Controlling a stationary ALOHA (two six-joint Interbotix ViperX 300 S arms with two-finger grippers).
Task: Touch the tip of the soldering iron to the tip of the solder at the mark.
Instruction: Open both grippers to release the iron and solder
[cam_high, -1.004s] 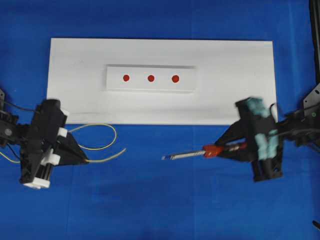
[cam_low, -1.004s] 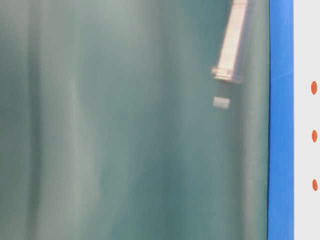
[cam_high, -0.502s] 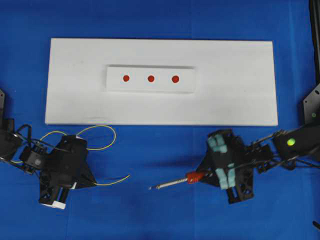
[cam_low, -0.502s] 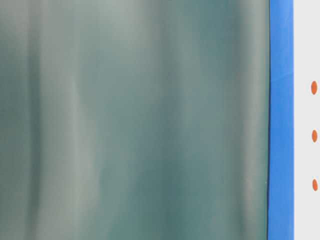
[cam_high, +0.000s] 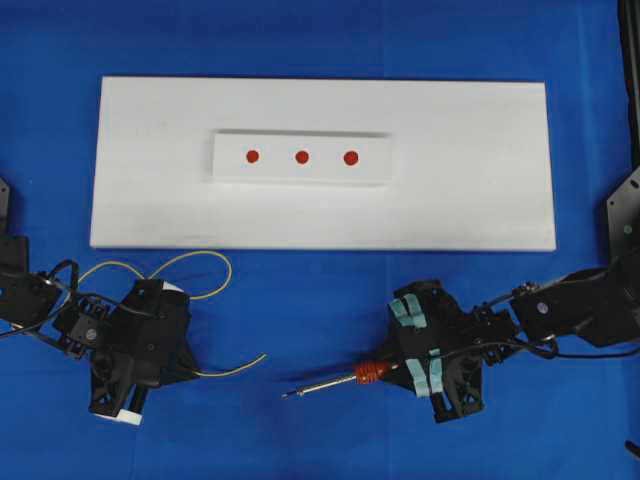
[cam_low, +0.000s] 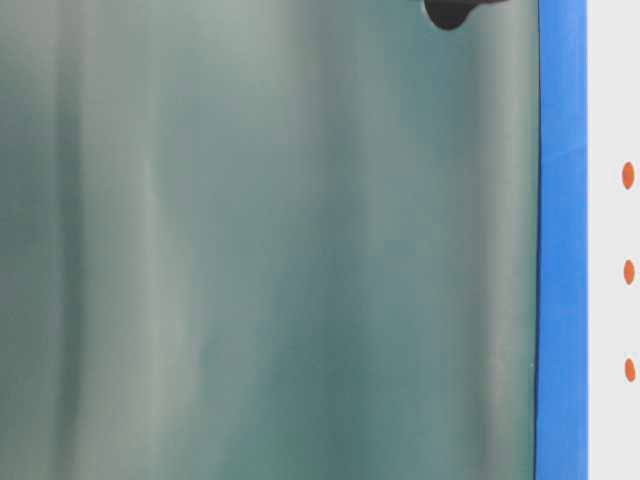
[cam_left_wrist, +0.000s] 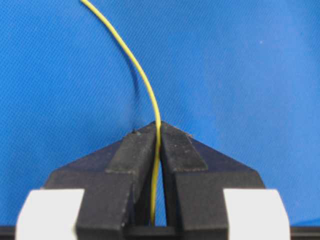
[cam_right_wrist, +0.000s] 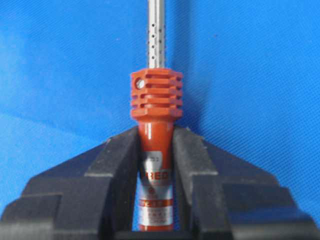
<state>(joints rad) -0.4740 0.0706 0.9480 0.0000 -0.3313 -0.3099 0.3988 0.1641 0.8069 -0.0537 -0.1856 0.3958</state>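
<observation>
Left gripper (cam_left_wrist: 159, 131) is clamped on the thin yellow solder wire (cam_left_wrist: 142, 82), free end poking fwd so the tip can be aimed. Right gripper (cam_right_wrist: 156, 137) pinches the red-orange ribbed soldering iron (cam_right_wrist: 156, 95) by its body — metal shaft out front. Both sit over the blue cloth (cam_high: 320, 430), well short of the white board (cam_high: 480, 160) w/ three red marks (cam_high: 302, 156). Table-level view is mostly a grey-green blur, w/ the blue strip and red dots clear at the right.

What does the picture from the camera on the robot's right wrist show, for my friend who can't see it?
The right gripper, black, is shut on the red-orange body of the soldering iron, seen close up. The iron's ribbed collar and thin metal shaft with small holes point straight up and out of the picture, over the blue cloth.
</observation>
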